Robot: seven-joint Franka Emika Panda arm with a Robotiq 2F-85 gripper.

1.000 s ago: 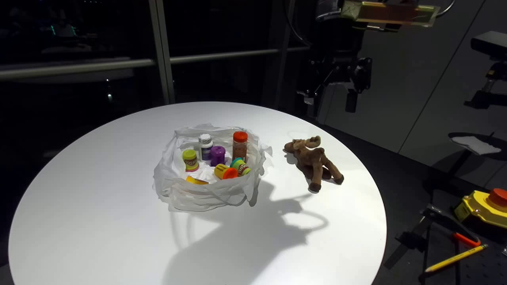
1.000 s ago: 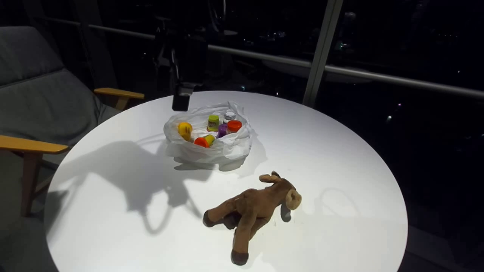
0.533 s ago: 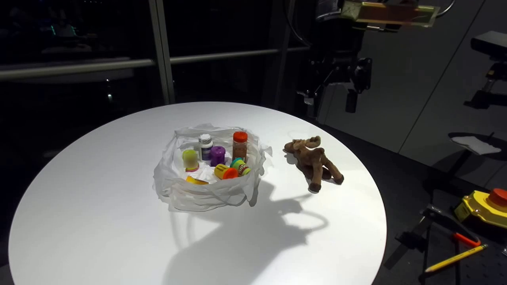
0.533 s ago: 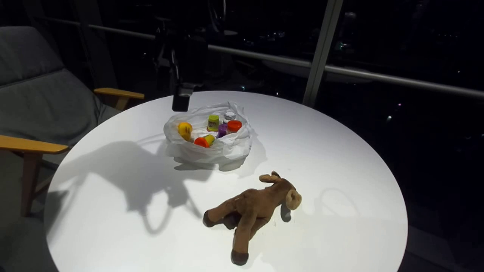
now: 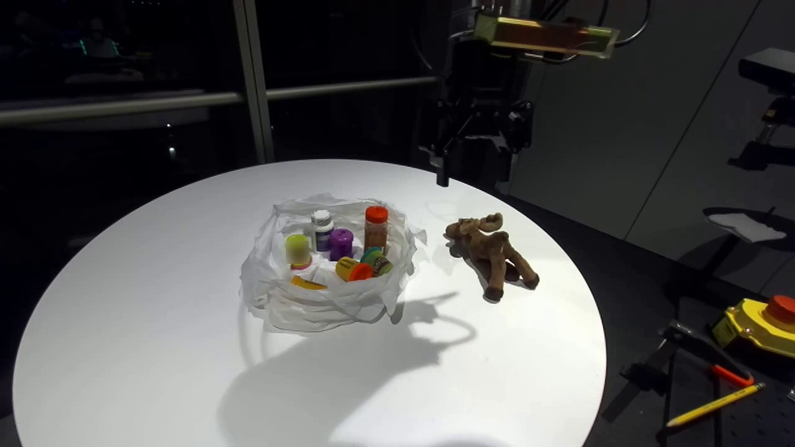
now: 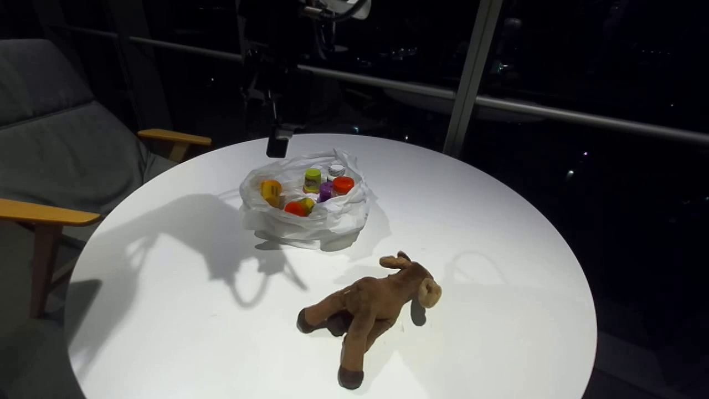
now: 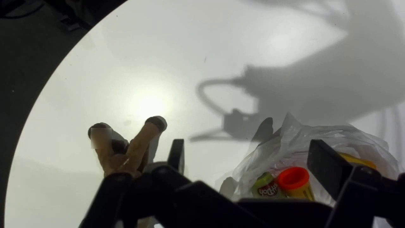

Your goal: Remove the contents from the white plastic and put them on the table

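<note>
The open white plastic bag point(image 5: 323, 307) sits on the round white table point(image 5: 143, 347); it also shows in the wrist view point(image 7: 332, 136). Inside stand a red-lidded jar point(image 5: 376, 231), a white bottle point(image 5: 322, 232), a purple container point(image 5: 341, 246) and a lime-lidded tub point(image 5: 297, 249). A yellow tub with an orange lid point(image 5: 354, 270) lies beside a teal-lidded tub point(image 5: 376, 262). A yellow item point(image 6: 271, 192) is partly hidden by the bag in an exterior view. My gripper point(image 5: 473, 180) is open and empty, above the table, apart from the bag; its fingers are wide apart in the wrist view point(image 7: 250, 153).
A brown plush moose point(image 5: 490, 251) lies on the table beside the bag, below the gripper's side; it also shows in the wrist view point(image 7: 126, 158). A grey chair point(image 6: 50, 111) with wooden arms stands by the table. A window rail point(image 5: 124, 107) runs behind.
The arm and open gripper have moved left, closer to the bag, in one exterior view, and slightly right and up in another. Their shadow has shifted. The bag, its contents and the moose have not moved.
</note>
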